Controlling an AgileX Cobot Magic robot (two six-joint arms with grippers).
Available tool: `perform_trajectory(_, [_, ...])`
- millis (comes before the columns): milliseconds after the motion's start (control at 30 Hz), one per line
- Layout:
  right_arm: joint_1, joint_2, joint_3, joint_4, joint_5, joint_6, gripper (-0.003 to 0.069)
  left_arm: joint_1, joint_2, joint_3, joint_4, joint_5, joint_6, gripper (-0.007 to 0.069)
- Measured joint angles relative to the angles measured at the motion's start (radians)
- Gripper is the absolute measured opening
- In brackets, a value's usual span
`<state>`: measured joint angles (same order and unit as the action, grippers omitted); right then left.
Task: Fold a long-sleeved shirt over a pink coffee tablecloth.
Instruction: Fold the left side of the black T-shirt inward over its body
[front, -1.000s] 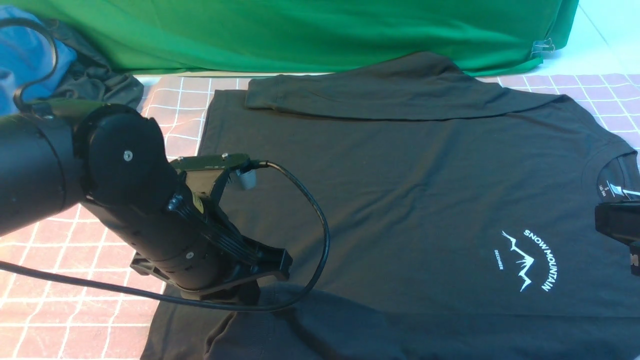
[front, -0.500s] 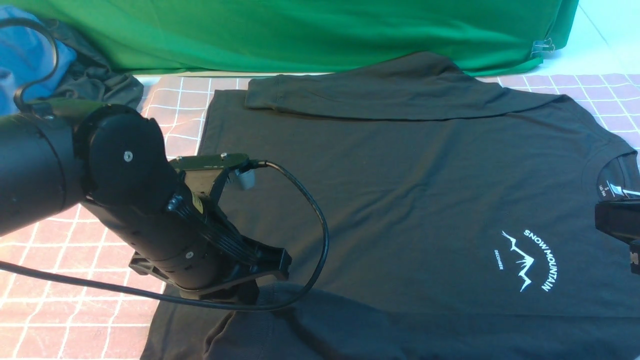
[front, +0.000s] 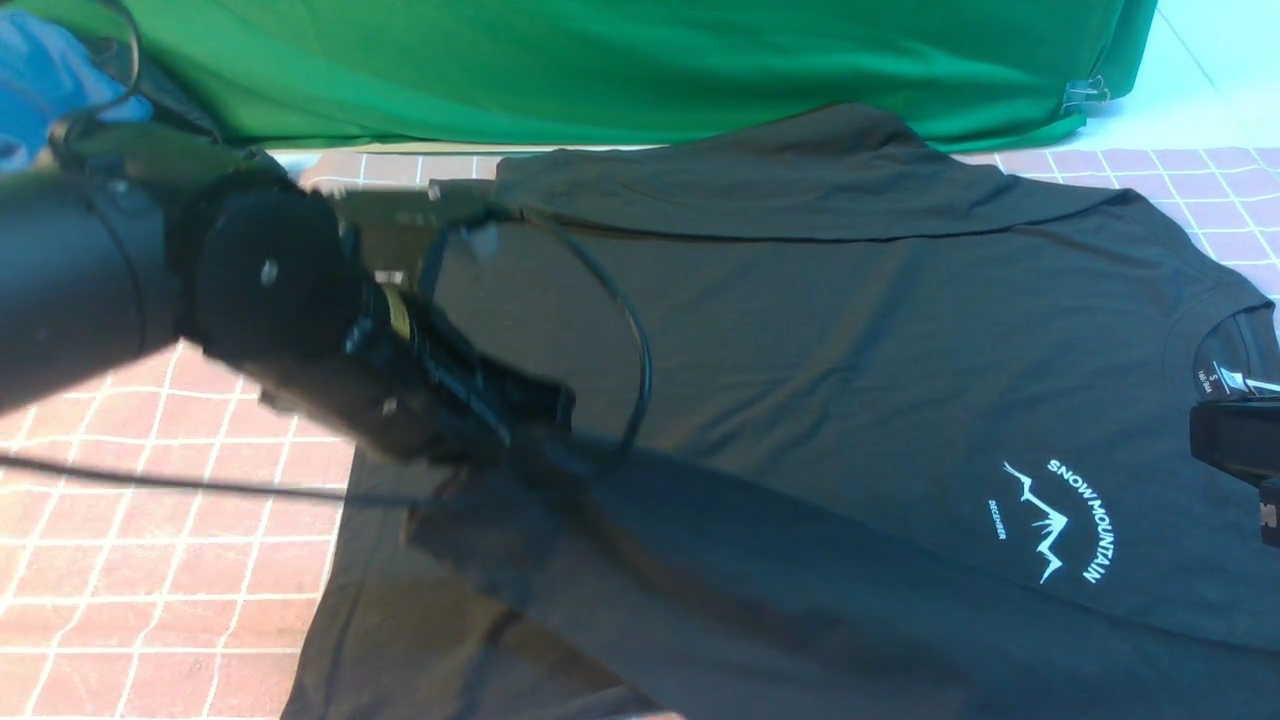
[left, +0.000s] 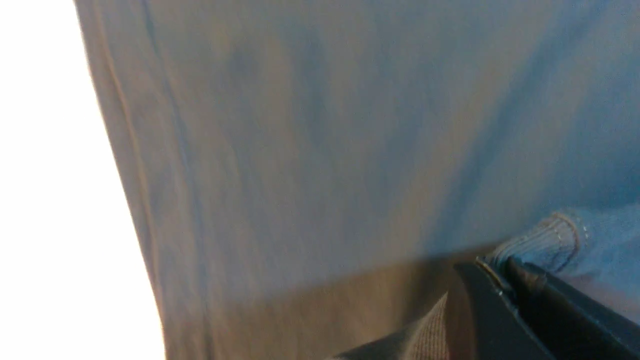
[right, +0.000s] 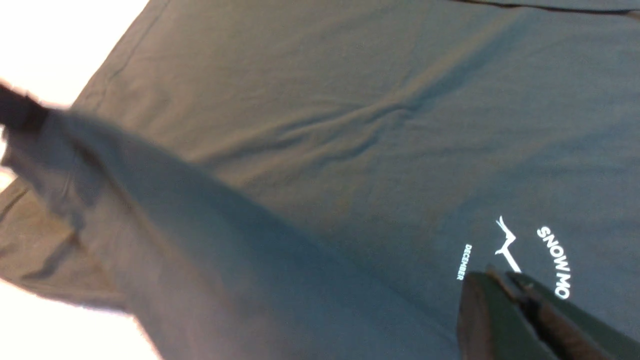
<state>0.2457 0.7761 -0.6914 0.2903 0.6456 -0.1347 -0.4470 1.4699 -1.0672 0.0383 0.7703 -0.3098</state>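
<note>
The long-sleeved shirt (front: 850, 350) lies spread across the centre and right of the front view. Its near sleeve rises from the lower edge to the left gripper (front: 560, 450), which is clenched on the ribbed cuff (left: 545, 235). The right gripper (right: 500, 277), fingers pressed together, hovers by the logo (front: 1060, 520) at lower right. Underneath lies the pink coffee tablecloth (front: 150, 560), and a green cloth (front: 600, 60) spans the top.

"What's at twelve o'clock?"
"A green cloth (front: 620, 70), draped wide. There's a small metal clip (front: 1086, 95) on it toward two o'clock."
"And ten o'clock?"
"A blue garment (front: 35, 70), bunched beside the cloth's end."
</note>
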Motion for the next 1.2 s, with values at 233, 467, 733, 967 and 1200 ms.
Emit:
perform_trajectory(233, [0.0,0.0,0.0,0.001,0.0,0.0,0.0046,0.084,0.105,-0.164,0.015,-0.01,-0.001,0.0046])
perform_trajectory(467, [0.0,0.0,0.0,0.001,-0.002,0.0,0.0051,0.109,0.238,-0.268,0.061,-0.044,0.002,0.0046])
perform_trajectory(733, [0.0,0.0,0.0,0.001,-0.004,0.0,0.0058,0.109,0.332,-0.293,0.158,-0.161,0.002,0.0046])
perform_trajectory(967, [0.0,0.0,0.0,0.001,-0.004,0.0,0.007,0.121,0.37,-0.293,0.215,-0.252,0.001,0.0047])
perform_trajectory(1200, [0.0,0.0,0.0,0.001,-0.004,0.0,0.007,0.129,0.392,-0.293,0.251,-0.348,-0.017,0.0047])
